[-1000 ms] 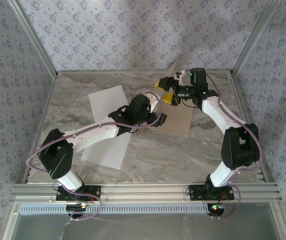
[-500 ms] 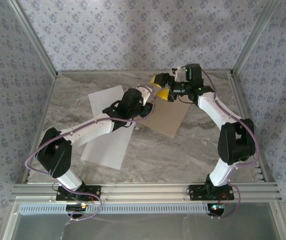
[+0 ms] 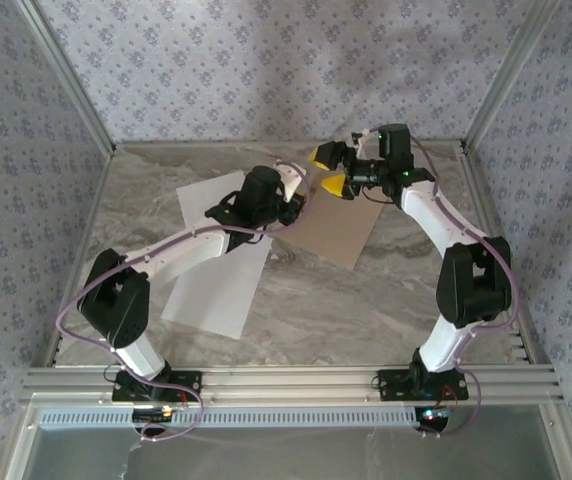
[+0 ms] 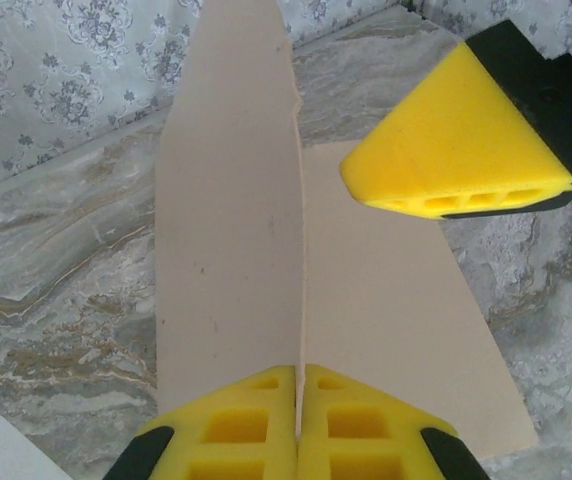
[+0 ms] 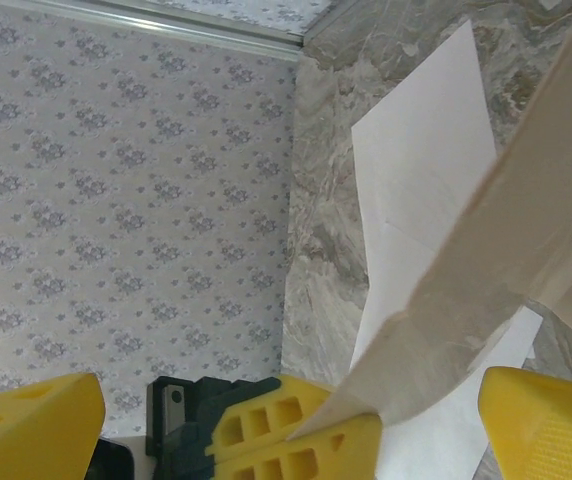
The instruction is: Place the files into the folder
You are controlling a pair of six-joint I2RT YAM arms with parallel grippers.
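The left gripper (image 4: 299,405) is clenched on the raised leaf of the folder (image 4: 228,250). The right gripper (image 3: 330,169) gapes wide, that leaf between its jaws, ungripped.

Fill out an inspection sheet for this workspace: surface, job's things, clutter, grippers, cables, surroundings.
Surface: marble-patterned table, flat.
Job's things: white files lie flat at the left, overlapping, outside the folder; the folder is open, with one leaf flat and the other raised.
Clutter: nothing seen.
Grippers: left gripper, jaws shut on the raised leaf's edge; right gripper, jaws open, close to that leaf, gripping nothing.
Cables: purple cables loop along both arms, off the papers.
Surroundings: floral-papered walls, aluminium frame.
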